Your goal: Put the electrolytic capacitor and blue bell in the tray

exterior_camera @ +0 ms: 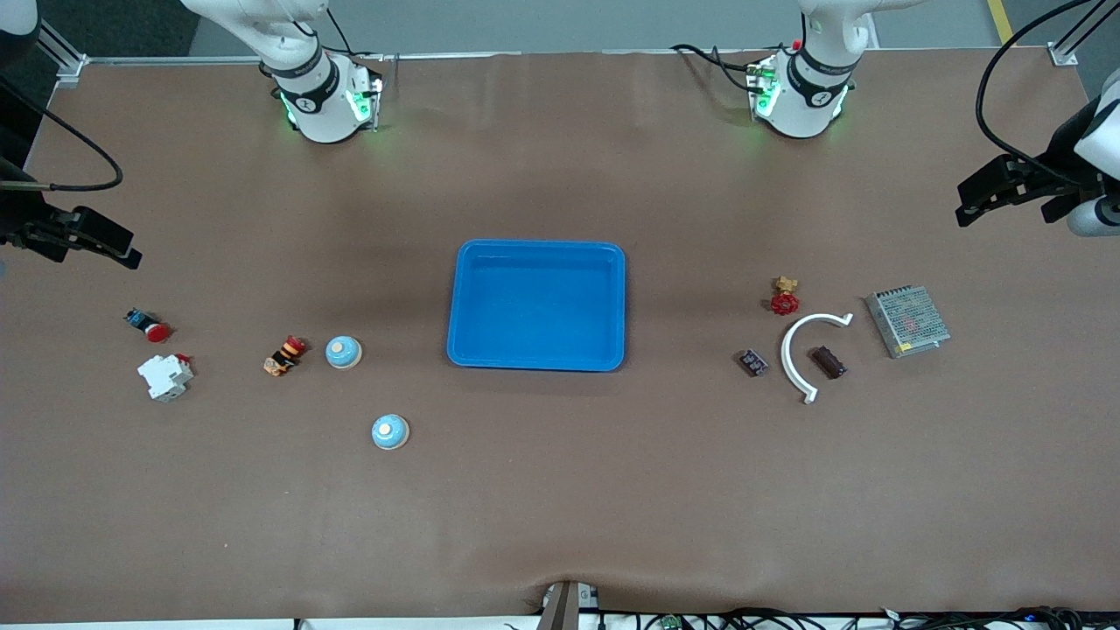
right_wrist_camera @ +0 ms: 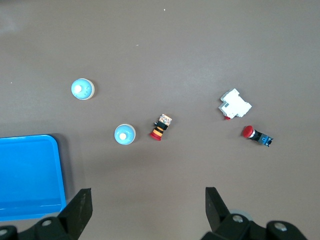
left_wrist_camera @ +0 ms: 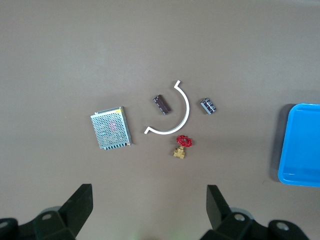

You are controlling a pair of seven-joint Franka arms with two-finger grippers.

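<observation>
Right now I'm hovering both empty, wide-open grippers, left gripper high above the table near its edge.

The left arm rises from its base at the top of the front view and holds the left gripper high over the table's edge at its own end, fingers spread wide with nothing between them. The right arm mirrors it, with the right gripper up over the table's edge at its end, fingers likewise apart and empty. Both wrists point their cameras straight down at the table.
</observation>
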